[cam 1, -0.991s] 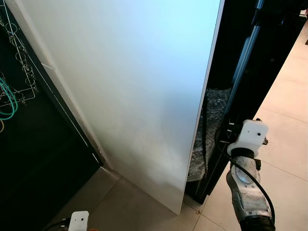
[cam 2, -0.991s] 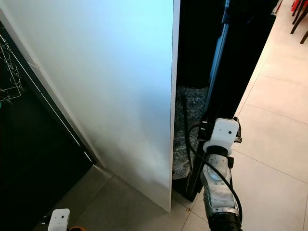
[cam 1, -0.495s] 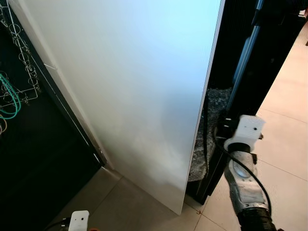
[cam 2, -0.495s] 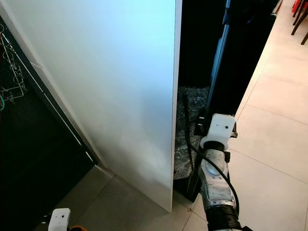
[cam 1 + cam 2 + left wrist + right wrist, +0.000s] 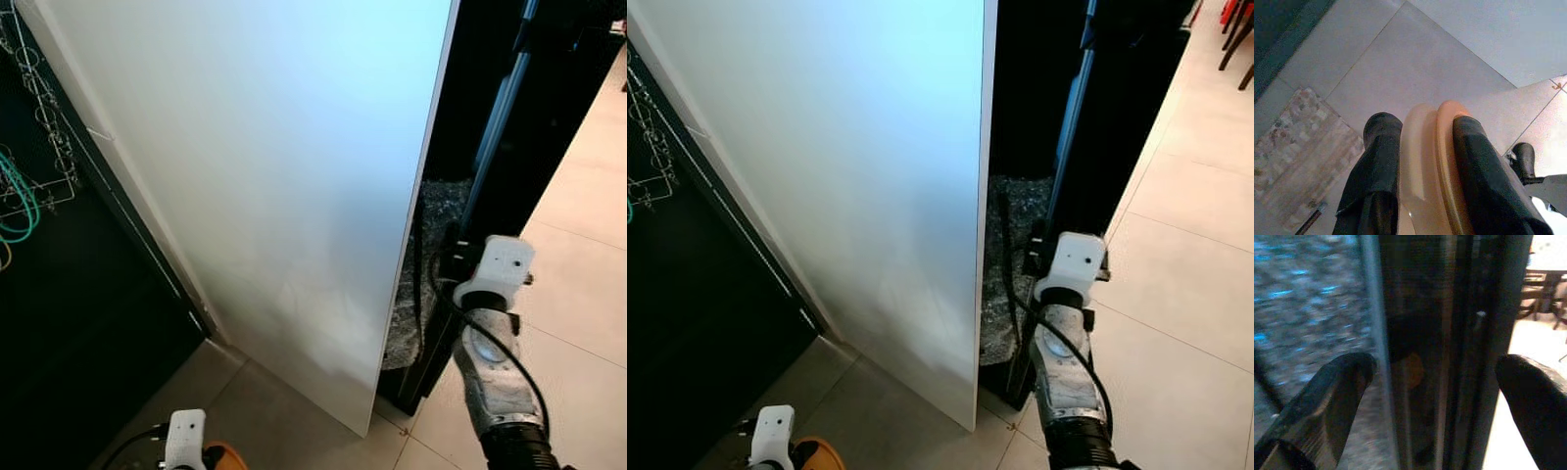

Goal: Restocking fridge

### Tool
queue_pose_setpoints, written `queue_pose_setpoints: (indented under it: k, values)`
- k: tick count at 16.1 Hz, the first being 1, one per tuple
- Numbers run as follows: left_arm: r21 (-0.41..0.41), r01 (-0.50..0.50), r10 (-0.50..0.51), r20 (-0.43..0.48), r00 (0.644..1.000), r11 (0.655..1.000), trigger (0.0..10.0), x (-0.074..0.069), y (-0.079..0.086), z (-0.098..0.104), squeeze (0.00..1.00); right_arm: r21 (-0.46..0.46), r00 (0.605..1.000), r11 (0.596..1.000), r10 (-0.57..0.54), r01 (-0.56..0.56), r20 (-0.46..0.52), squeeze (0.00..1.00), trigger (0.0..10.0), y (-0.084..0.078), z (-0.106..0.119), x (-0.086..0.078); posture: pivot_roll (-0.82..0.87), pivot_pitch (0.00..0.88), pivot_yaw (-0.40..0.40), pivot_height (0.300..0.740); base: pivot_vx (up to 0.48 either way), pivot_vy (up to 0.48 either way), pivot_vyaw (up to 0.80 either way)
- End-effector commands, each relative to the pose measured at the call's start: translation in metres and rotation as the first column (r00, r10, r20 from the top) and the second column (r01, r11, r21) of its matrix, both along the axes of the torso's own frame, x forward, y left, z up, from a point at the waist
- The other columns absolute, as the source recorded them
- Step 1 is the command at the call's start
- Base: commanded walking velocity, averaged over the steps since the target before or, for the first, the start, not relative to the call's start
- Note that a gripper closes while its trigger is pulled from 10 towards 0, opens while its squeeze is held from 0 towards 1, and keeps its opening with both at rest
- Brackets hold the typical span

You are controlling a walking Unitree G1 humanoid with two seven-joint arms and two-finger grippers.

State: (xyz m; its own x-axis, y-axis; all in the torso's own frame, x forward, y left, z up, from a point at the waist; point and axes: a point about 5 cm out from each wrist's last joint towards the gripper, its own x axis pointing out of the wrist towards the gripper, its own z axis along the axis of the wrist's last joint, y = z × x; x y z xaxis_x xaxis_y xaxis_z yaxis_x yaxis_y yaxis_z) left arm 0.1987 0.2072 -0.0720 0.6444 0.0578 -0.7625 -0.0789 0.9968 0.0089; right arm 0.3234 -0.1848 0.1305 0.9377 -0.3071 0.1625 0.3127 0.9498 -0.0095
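Spreading wide, the right gripper (image 5: 1435, 396) had its fingers (image 5: 1327, 396) either side of the dark fridge door edge (image 5: 1459, 333), beside the white panel (image 5: 274, 176). The left gripper (image 5: 1422, 161) hung low over the tiled floor (image 5: 1400, 63), its fingers (image 5: 1378, 166) clamped on an orange disc-shaped object (image 5: 1430, 166)

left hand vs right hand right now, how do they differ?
Left hand is shut on an orange item, low over the floor tiles. Right hand is open and holds nothing, its fingers straddling the dark door edge beside the white panel. Both have two black fingers.
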Motion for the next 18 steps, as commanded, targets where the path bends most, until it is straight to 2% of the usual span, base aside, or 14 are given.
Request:
queue_pose_setpoints:
  k: [1,6,11,13,18]
  values:
    - [0.004,0.004,-0.004,-0.078,0.997,1.0,10.0,-0.018,0.001,-0.01,0.0,-0.005,1.0,1.0,-0.023,0.024,0.007,0.0,10.0,-0.003,0.0,-0.001,-0.04,0.045,0.06,0.74,0.0,0.0,0.0]
    - [0.008,0.006,-0.006,-0.056,0.998,1.0,10.0,-0.007,0.007,-0.003,0.0,-0.007,0.998,0.998,-0.063,0.063,0.003,0.0,10.0,-0.013,-0.002,-0.004,-0.04,0.044,0.06,0.74,0.0,0.0,0.0]
    - [0.007,0.015,-0.015,-0.039,0.999,1.0,10.0,0.003,0.004,0.001,0.0,-0.019,0.99,0.99,-0.141,0.141,-0.01,0.0,10.0,-0.031,-0.006,-0.013,-0.05,0.043,0.062,0.74,0.0,0.0,0.0]
    - [0.007,0.019,-0.018,-0.04,0.999,1.0,10.0,0.001,0.005,0.001,0.0,-0.025,0.987,0.987,-0.157,0.156,-0.021,0.0,10.0,-0.035,-0.01,-0.018,-0.05,0.043,0.063,0.74,0.0,0.0,0.0]
    - [0.01,0.011,-0.01,-0.068,0.998,1.0,10.0,-0.019,0.015,-0.007,0.0,-0.034,0.971,0.971,-0.236,0.235,-0.029,0.0,10.0,-0.051,-0.014,-0.032,-0.05,0.043,0.061,0.74,0.0,0.0,0.0]
